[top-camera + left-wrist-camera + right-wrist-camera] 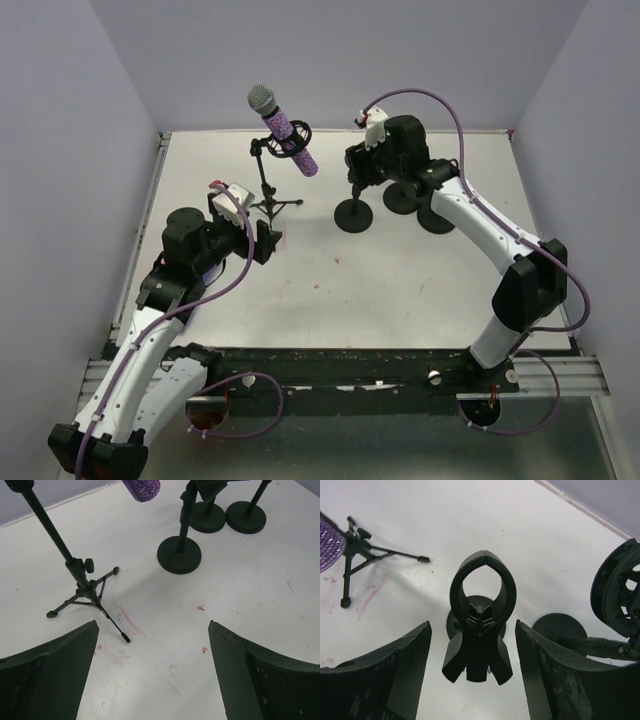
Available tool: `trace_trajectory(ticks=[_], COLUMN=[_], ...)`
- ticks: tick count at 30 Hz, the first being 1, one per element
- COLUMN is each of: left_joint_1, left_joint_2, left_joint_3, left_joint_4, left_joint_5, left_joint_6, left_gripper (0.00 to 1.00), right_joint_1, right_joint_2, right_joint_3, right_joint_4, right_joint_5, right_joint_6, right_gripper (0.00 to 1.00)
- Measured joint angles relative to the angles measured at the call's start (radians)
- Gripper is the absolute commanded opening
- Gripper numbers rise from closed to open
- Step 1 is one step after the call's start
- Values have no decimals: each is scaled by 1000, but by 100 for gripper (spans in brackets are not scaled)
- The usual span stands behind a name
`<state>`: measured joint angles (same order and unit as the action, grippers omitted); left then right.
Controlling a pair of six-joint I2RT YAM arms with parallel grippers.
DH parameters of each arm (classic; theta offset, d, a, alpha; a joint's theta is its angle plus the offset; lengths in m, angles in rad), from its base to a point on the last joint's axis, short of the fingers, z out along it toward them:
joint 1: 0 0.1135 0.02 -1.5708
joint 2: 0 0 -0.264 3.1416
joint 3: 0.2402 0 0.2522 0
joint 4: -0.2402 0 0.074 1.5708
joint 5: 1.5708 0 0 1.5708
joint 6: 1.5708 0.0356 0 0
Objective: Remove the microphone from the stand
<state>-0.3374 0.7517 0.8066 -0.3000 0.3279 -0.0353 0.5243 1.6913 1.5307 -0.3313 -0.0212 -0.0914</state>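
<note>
From above, the microphone (284,128) is seen tilted in the ring atop the tripod stand (268,190). The left gripper (268,242) is held just in front of that stand, and the right gripper (362,172) is well to its right.

In the left wrist view, the jaws are spread wide with nothing between them. Only the microphone's purple tail is seen, above and to the right of the stand.

In the right wrist view, the jaws are parted either side of a black clip (481,625), apparently without contact.

The microphone is judged stiff and fairly light, with a rough glitter skin that should grip well. It is best taken by the barrel near the tail. The stand looks light and may tip.
</note>
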Motion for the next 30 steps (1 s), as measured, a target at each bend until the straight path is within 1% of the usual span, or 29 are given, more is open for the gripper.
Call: trace_trajectory(ticks=[4,7,9,12,16,20,24,30], left_joint_1=[38,63,94,138,162,166,166,166], left_joint_2=[0,24,59,125,212,323,402,535], left_joint_3=[19,74,136,236,342,436,449,517], left_joint_4=[3,-1,11,53,122,225,341,414], left_joint_5=[25,59,93,152,205,223,222,192], left_joint_6=[53,80,80,42,-23,-103,-197,-297], left_gripper=[98,99,99,99,98,98,98,98], right_joint_1=[-1,-1,-1,-1,-1,0,0,5], right_joint_2=[-8,-45,-79,-122,-129,-69,12,84], right_joint_3=[76,100,105,105,112,170,254,332], right_joint_4=[-85,-118,-127,-118,-47,27,95,136], right_joint_5=[-118,-221,-312,-451,-610,-697,-748,-778], right_joint_6=[-54,-89,-109,-128,-118,-76,-40,-31], right_gripper=[86,89,90,91,91,91,91,91])
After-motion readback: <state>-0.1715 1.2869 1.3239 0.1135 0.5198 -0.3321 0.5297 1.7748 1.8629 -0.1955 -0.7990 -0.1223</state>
